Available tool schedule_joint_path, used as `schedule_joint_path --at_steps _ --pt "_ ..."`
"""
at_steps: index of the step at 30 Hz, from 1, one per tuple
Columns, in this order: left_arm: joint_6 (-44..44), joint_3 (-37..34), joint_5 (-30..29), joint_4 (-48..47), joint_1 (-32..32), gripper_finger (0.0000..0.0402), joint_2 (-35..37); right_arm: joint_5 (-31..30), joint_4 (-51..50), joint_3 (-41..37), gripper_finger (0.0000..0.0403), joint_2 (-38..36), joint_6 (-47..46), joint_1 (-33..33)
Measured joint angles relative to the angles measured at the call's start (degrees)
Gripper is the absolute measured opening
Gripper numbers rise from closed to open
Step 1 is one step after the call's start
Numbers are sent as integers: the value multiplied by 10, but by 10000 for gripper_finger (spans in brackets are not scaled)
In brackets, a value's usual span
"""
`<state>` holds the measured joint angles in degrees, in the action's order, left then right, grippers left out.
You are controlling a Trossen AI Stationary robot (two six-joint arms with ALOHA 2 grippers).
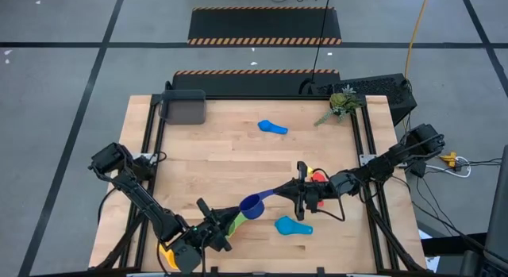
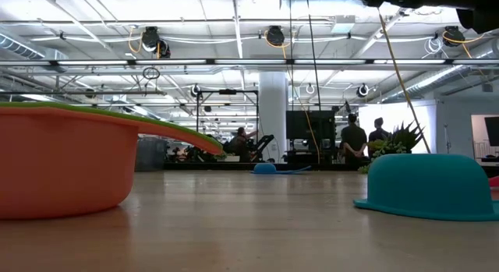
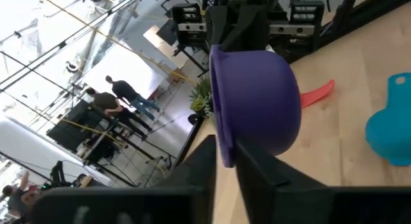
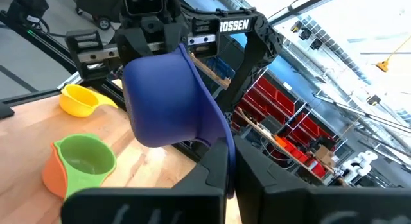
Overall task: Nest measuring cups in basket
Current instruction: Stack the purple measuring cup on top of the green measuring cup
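On the wooden tabletop [image 1: 238,162], we see the dark blue cup [image 1: 252,205] passed between arms: right claw [image 1: 299,199] pinches its handle, left claw [image 1: 225,226] narrowly opens around its rim, with the basket [image 1: 182,107] far-left.

The wooden table [image 1: 222,162] carries the dark grey basket [image 1: 183,107] at a far corner. Well apart from the basket lie a light blue cup [image 1: 272,127], a plant sprig [image 1: 342,104], another light blue cup [image 1: 292,226], and nested green-orange cups [image 1: 236,222].

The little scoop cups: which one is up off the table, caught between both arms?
The dark blue cup. The right gripper pinches its handle and the left gripper is at its rim, while the light blue cups lie loose on the table.
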<state>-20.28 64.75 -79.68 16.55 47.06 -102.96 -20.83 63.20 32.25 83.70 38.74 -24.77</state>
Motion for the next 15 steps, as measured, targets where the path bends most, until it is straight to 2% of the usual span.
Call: schedule_joint_path --at_steps 3,6,10,13,15 --pt "-2 0 -18 29 9 122 0 -1 -2 0 1 -4 13 0" --pt "1 1 -61 57 23 170 0 -5 -2 0 1 -13 19 -3" --pt "16 1 -90 94 41 216 0 -44 -32 0 1 -38 28 -16" --pt "45 1 -80 110 53 231 0 -65 -64 0 1 -61 36 -27" --pt "86 1 -43 100 62 232 0 -66 -75 0 1 -76 39 -33"
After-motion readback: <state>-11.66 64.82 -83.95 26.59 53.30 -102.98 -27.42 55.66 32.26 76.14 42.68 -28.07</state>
